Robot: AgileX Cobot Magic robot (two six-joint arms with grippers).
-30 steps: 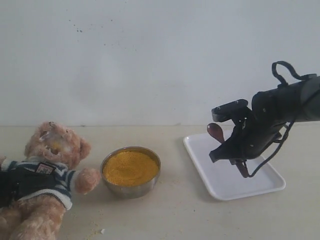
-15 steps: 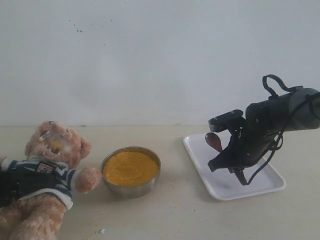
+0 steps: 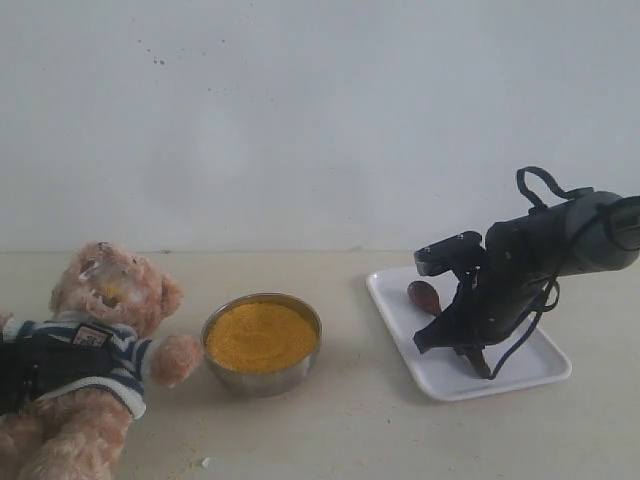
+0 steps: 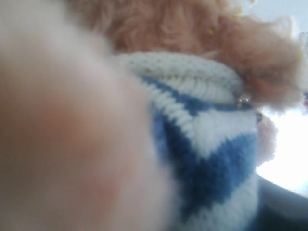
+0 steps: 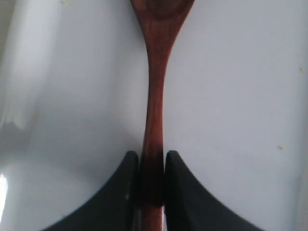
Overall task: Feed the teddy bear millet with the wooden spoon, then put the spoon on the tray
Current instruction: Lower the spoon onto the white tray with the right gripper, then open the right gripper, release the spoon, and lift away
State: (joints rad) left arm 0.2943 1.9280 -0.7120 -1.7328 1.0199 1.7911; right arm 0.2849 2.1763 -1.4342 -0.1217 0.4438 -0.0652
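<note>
Spoon [image 5: 154, 96]: one, tilted low over the tray; contact unclear.
Right gripper [image 5: 152, 166]: two fingers pinching the spoon's handle.
Tray [image 3: 525, 375]: one.
Millet [image 3: 260, 335]: one bowl [image 3: 262, 378], full.
Bear [image 3: 110, 300]: one, lying beside the bowl.
Left gripper [image 3: 22, 370]: against the bear's shirt; fingers' state cannot be told.

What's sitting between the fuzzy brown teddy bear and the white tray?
A small round steel bowl heaped with bright-yellow millet stands there. The exterior view shows it.

Over tray [image 3: 530, 362] — right tool [image 3: 457, 337] clamps wooden spoon [image 3: 424, 296].
</note>
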